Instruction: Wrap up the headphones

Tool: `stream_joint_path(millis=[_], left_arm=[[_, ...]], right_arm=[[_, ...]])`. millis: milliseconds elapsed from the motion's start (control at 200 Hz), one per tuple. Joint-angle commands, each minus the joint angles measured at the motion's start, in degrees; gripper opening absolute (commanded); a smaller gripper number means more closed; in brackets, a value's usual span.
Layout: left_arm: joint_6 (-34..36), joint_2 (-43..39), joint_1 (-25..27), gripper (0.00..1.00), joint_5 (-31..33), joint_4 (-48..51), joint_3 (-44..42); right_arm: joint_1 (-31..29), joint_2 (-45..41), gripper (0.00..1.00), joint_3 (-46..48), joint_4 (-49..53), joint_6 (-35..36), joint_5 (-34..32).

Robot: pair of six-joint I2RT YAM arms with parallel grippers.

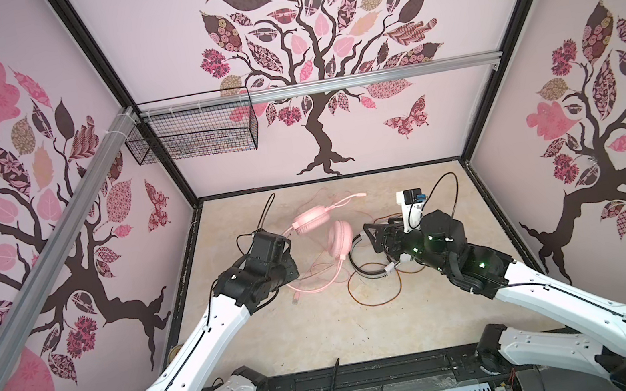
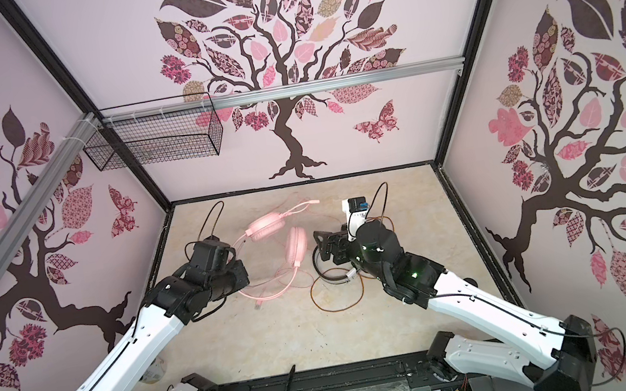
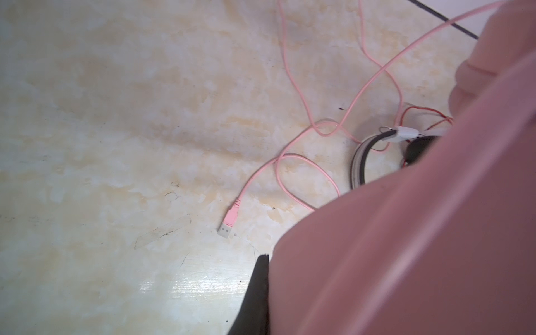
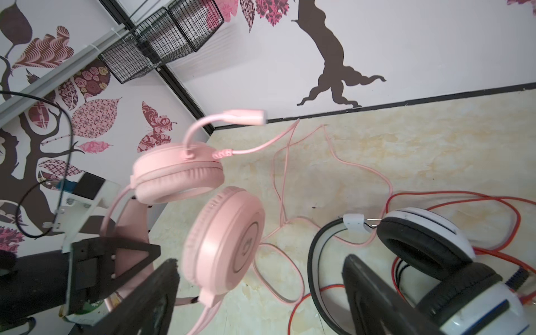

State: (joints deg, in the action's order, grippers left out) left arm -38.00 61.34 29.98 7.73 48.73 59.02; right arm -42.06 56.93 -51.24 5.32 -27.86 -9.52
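Gripping the pink headset by the headband, the left pincer is clamped shut.
The right pincer gapes empty, facing the pink earcups; the white-and-black headset lies on the bench just beside one of its fingers.

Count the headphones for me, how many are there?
2. The pink headphones are in the middle of the table, and the white-and-black headphones lie just right of them, partly hidden under the right arm.
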Motion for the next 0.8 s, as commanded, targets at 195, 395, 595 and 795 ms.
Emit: stream_joint_path(millis=[195,395,595,795], left_arm=[[9.0,-4.5,0.0,0.0,-10.9,-4.3,2.8],[7.6,-2.2,0.0,0.0,-6.3,-2.9,1.7],[7.7,5.2,-0.3,0.0,-5.6,-7.3,-2.9],[5.9,10.1,-0.9,0.0,-8.5,-11.9,-4.0]], right_arm=[[25.4,-2.0,0.87,7.8,-3.9,1.1,39.0],[22.1,-0.8,0.83,11.0,-13.1,-3.5,50.4],[14.9,1.0,0.82,10.7,-6.1,-4.1,41.2],[9.4,3.6,0.86,15.6,-7.1,-14.7,29.9]])
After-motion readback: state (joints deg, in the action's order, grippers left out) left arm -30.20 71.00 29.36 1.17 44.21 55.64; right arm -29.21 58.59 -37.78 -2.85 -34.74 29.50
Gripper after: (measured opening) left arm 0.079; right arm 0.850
